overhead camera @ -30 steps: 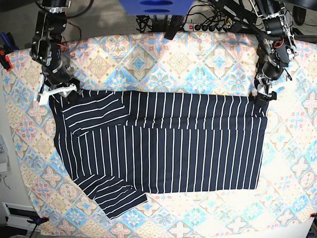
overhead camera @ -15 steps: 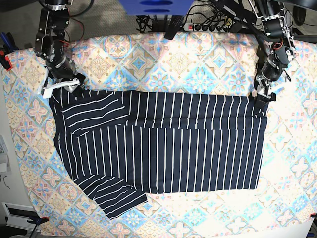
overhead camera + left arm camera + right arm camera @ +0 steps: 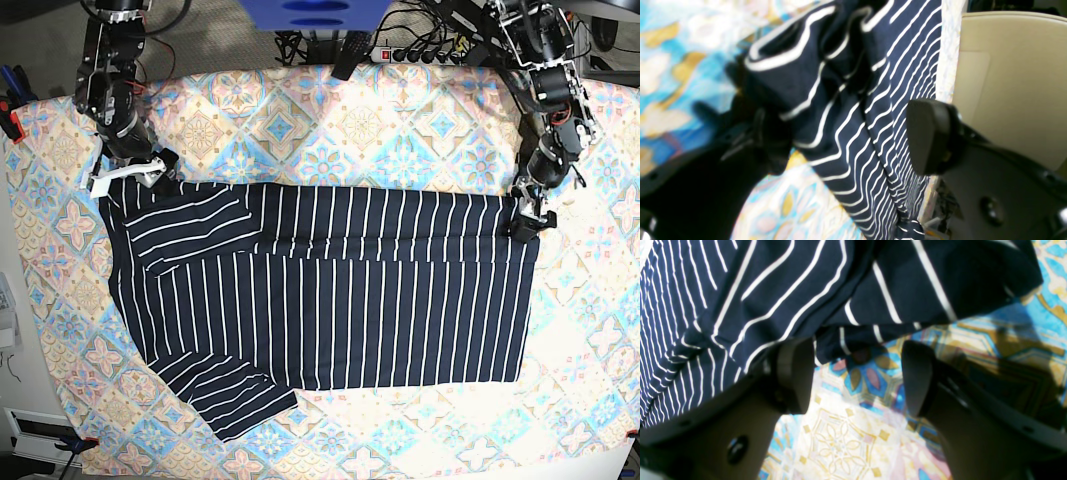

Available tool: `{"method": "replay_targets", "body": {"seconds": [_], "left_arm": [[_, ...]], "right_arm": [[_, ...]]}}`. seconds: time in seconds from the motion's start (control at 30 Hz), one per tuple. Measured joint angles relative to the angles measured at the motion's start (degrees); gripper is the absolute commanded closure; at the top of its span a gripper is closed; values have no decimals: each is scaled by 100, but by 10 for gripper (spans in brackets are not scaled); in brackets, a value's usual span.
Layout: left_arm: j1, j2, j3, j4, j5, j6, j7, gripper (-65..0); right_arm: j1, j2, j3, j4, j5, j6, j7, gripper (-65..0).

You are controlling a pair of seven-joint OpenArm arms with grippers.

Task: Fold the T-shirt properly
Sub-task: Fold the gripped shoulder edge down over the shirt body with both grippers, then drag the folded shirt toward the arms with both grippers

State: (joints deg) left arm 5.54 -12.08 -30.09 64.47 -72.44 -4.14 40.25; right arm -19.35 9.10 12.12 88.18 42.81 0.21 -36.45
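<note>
**Two corners not held, far-edge fold looks placed**

- T-shirt (image 3: 330, 300) lies flat on the patterned tablecloth (image 3: 400, 140) covering the tabletop, hem towards the left arm's side, collar end towards the right arm's.
- Far long edge is already doubled over into a band along the top. One sleeve is tucked in over the body. The other sleeve sticks out at the near corner, unfolded.
- Right gripper (image 3: 857, 373): jaws spread, only tablecloth between them. The shirt edge sits just beyond the tips, touching or nearly touching one finger (image 3: 795, 373). Nothing is held.
- Compared with a second ago, the base view shows this gripper has come down a little and slightly inward, still at the folded corner, its jaws opening. The cloth has not followed it, so it reads as empty.
- Left gripper (image 3: 846, 133): jaws wide apart, straddling a bunched bit of the striped hem corner. The pad (image 3: 927, 136) on one side stands clear of the fabric; the other finger is blurred. Judged open, not pinching.
- In the base view this gripper has dropped a little along the hem edge since a second ago. The shirt outline is unchanged.

Read: first lengthwise fold is done and let go. Likely next is the left gripper closing on the hem corner where it is, with the right staying at the far corner. Risk: the left jaws snag the bunched hem as they close and pull the fold open.
</note>
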Motion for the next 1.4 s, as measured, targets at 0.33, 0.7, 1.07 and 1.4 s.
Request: {"method": "replay_targets", "body": {"seconds": [0.33,0.7,1.07,1.4], "left_arm": [[-203,-2,0,-479,35,-28,-15,-110],[-208,-2,0,-472,37,9,11,-76],[-201,-2,0,-472,42,2,20,-70],[-201,-2,0,-474,39,2,17,-69]], "right_arm": [[-74,-319,656,-48,7,-7,-271,-393],[463,-496,964,-197,-11,-11,-387,-393],[1054,-496,968,-682,-9,-26,-387,-350],[332,-496,1172,-643,758,122,-431,-373]]}}
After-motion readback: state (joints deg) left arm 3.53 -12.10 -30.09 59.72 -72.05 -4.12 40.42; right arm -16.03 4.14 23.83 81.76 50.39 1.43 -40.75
